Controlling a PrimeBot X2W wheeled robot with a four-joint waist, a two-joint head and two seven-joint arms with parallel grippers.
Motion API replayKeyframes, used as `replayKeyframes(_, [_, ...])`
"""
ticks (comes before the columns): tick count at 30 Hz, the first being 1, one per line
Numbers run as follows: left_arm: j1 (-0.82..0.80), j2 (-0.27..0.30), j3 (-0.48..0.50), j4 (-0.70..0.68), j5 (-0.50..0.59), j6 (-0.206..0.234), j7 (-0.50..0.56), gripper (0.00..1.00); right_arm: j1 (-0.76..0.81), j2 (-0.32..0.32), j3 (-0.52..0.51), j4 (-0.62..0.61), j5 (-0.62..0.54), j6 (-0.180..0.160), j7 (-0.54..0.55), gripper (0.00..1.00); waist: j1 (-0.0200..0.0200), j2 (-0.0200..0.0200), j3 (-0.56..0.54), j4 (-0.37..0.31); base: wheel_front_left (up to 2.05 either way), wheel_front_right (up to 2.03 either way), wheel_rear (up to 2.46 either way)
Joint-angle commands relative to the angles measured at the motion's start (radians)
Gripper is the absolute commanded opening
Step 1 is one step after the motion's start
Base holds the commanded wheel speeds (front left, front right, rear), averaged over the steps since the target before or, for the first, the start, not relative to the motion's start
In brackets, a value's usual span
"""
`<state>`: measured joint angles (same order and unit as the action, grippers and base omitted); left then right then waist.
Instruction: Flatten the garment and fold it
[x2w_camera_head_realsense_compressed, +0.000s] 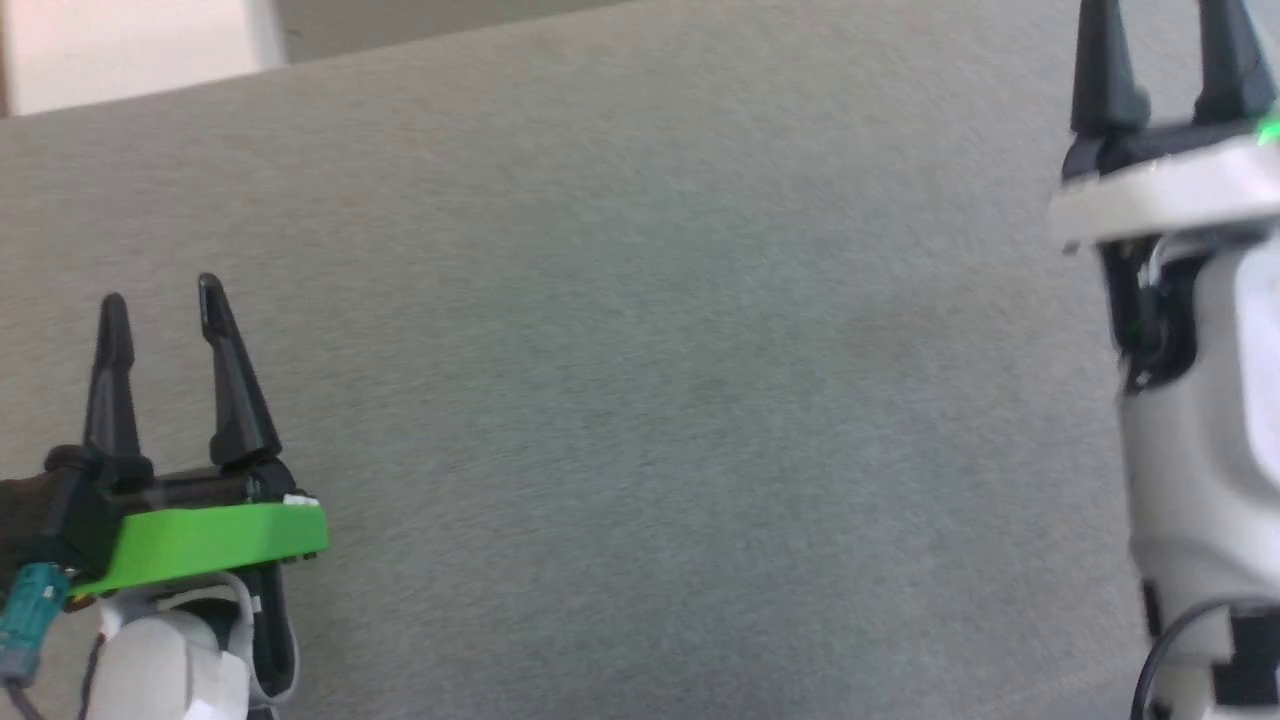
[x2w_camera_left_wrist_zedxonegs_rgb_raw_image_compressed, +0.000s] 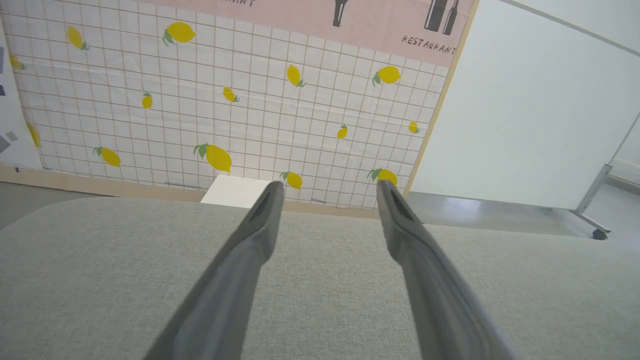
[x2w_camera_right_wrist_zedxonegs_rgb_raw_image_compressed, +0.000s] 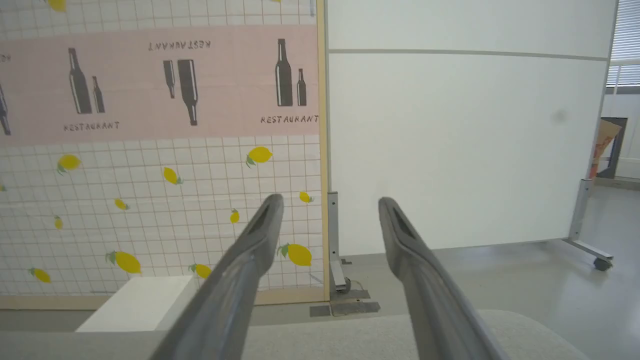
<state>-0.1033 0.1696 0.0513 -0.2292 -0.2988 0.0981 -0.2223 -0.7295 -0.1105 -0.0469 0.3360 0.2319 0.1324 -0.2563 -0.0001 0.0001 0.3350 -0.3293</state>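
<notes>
Evidently, the left gripper (x2w_camera_head_realsense_compressed: 160, 290) and right gripper (x2w_camera_head_realsense_compressed: 1165, 30) were held open and empty over the grey table (x2w_camera_head_realsense_compressed: 640, 350), presumably readied for grasping, while the garment's place could not be told.

- Left pincer (x2w_camera_head_realsense_compressed: 160, 292) low at the left, dark fingers spread, pointing up.
- Green bracket (x2w_camera_head_realsense_compressed: 215, 540) across its base.
- Right pincer (x2w_camera_head_realsense_compressed: 1160, 40) at upper right, fingers apart, tips cut by the frame edge.
- Grey fabric-covered desk (x2w_camera_head_realsense_compressed: 640, 380) under both.
</notes>
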Motion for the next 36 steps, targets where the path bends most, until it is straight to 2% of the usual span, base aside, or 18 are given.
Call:
replayKeyframes(1, [-0.005,-0.006,-0.003,0.013,-0.004,-0.001,-0.009,1.0,0.046,0.021,-0.017,-0.043,-0.003,-0.002,-0.005,1.0,0.0001,-0.0001,-0.106,0.118,0.0,0.0,0.0])
replayKeyframes(6, [-0.016,-0.038,-0.028,0.075,0.008,0.01,-0.024,1.0,0.217,0.058,-0.046,-0.209,-0.02,-0.002,-0.005,1.0,0.0001,-0.0001,-0.168,0.204,0.0,0.0,0.0])
replayKeyframes(10, [-0.018,-0.057,-0.043,0.118,0.018,0.018,-0.031,1.0,0.334,0.06,-0.03,-0.265,0.04,-0.002,-0.005,1.0,0.0001,-0.0001,-0.21,0.247,0.0,0.0,0.0])
replayKeyframes(14, [-0.006,-0.072,-0.057,0.155,0.028,0.026,-0.035,1.0,0.433,0.06,0.031,-0.262,0.051,-0.002,-0.005,1.0,0.0001,-0.0001,-0.241,0.271,0.0,0.0,0.0])
replayKeyframes(24, [0.059,-0.081,-0.113,0.247,0.072,0.028,-0.038,1.0,0.589,0.06,0.081,-0.259,0.011,-0.002,-0.005,1.0,0.0001,-0.0001,-0.285,0.295,0.0,0.0,0.0])
replayKeyframes(36, [0.105,-0.096,-0.149,0.306,0.073,0.017,-0.039,1.0,0.685,0.06,0.055,-0.218,0.008,-0.002,-0.005,1.0,0.0001,-0.0001,-0.297,0.307,0.0,0.0,0.0])
